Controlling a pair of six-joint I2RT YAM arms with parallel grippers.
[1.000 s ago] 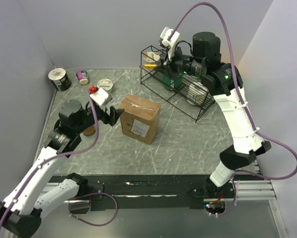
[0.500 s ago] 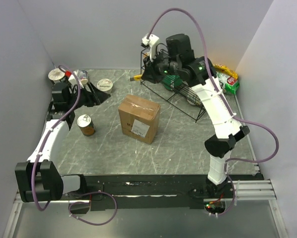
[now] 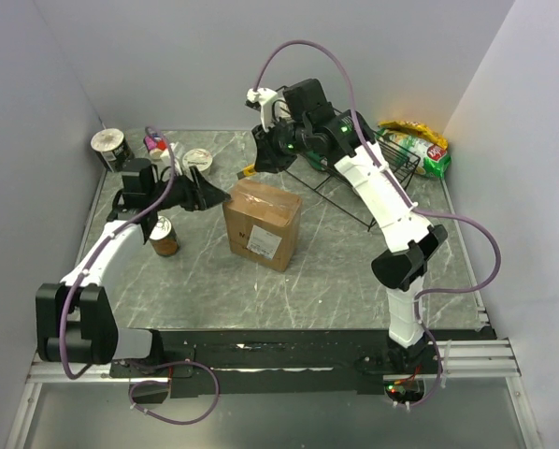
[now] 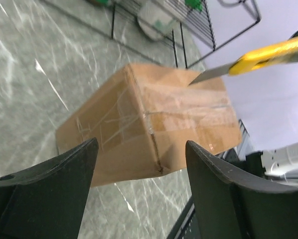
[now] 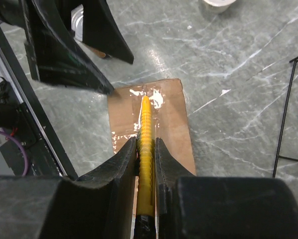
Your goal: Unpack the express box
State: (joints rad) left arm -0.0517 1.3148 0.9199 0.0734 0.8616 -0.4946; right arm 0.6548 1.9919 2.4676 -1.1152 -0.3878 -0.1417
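Express box: the express box [image 3: 263, 223] stands upright on the table [image 3: 354, 271], its flaps taped down, between the two sets of jaws.
Left jaws: the left gripper [image 3: 214, 189] is spread wide and empty, just beside the box's left face. It does not seem to touch the box.
Right jaws: the right gripper [image 3: 264, 159] is clenched on a yellow utility knife [image 5: 145, 134], above the box's far edge.
Blade: the tip sits at the far end of the box top, on or just above the tape seam [image 4: 189, 109]. Whether it touches cannot be told.
Key relation: the box lies below and ahead of the right jaws, and the knife lines up with the seam's long axis.
Nearer arm: the right one, by my reading, since its blade is at the seam. The left looks placed to brace the box.
Next move: probably a shallow draw along the seam.
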